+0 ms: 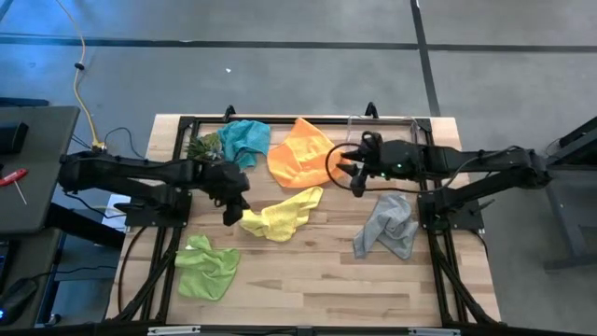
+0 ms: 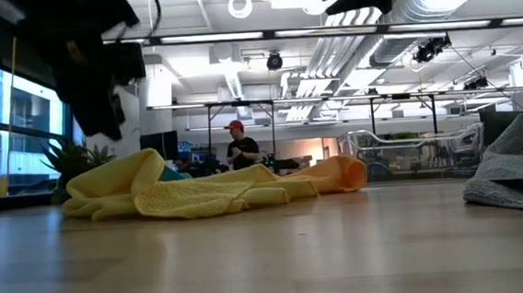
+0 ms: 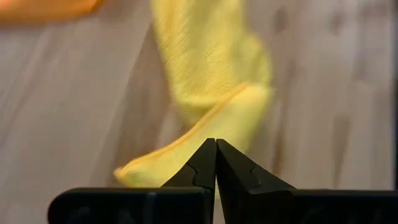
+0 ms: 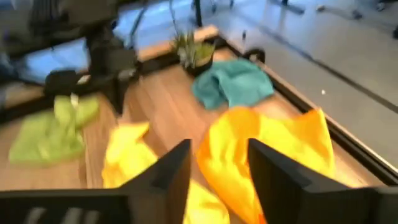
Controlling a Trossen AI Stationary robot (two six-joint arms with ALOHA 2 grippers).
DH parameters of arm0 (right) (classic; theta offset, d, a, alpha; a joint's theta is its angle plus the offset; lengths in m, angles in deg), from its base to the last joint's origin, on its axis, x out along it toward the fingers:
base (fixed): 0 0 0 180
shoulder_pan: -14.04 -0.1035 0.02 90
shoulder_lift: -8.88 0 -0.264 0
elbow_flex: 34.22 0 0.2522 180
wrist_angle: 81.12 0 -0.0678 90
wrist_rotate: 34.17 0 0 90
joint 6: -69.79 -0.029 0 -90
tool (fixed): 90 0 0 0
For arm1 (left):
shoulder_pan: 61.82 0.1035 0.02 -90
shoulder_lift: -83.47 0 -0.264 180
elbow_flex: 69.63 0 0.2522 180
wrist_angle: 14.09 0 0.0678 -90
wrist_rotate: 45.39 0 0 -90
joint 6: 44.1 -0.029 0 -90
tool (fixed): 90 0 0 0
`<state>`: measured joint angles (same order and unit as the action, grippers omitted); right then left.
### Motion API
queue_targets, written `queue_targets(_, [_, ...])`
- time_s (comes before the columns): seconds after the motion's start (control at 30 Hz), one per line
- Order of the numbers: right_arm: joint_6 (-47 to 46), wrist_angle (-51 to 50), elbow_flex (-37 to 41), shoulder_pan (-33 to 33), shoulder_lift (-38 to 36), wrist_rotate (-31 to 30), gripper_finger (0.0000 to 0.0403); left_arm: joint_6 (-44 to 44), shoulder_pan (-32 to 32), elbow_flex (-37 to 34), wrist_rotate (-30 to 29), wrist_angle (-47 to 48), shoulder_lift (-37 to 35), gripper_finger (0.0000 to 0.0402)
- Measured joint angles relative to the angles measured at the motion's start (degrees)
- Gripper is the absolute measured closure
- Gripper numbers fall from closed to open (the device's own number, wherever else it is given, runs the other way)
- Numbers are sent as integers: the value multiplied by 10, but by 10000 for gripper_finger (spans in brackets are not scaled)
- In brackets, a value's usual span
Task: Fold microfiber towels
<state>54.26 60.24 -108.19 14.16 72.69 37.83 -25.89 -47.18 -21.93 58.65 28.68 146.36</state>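
Five towels lie crumpled on the wooden table (image 1: 317, 280): teal (image 1: 245, 140) far left, orange (image 1: 298, 151) far middle, yellow (image 1: 284, 213) at the centre, grey (image 1: 387, 227) right, lime green (image 1: 207, 266) near left. My left gripper (image 1: 233, 213) is shut and slants down at the yellow towel's left end (image 3: 186, 158); in the low view it hangs a little above the cloth (image 2: 144, 187). My right gripper (image 1: 350, 173) is open and high over the orange towel's right edge, with the orange cloth (image 4: 267, 149) showing beyond its fingers (image 4: 177, 171).
A small green spiky plant (image 1: 203, 147) stands beside the teal towel at the far left. A clear bin (image 2: 409, 150) sits at the far right of the table. Bare wood lies along the near edge. A person (image 2: 239, 150) stands in the room beyond.
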Motion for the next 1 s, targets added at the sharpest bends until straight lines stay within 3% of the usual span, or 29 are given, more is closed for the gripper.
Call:
queue_targets(0.13, [-18, -50, -11, -2, 3, 4, 190, 8, 42, 0, 20, -3, 60, 401])
queue_targets(0.33, [-37, -70, 15, -3, -8, 4, 181, 59, 55, 0, 38, -3, 123, 402])
queue_targets(0.67, [-31, -61, 33, 4, -9, 1, 181, 148, 4, 0, -72, -6, 146, 396])
queue_targets(1.0, [-14, -61, 33, 16, -9, 1, 181, 176, -10, 0, -96, 17, 128, 292])
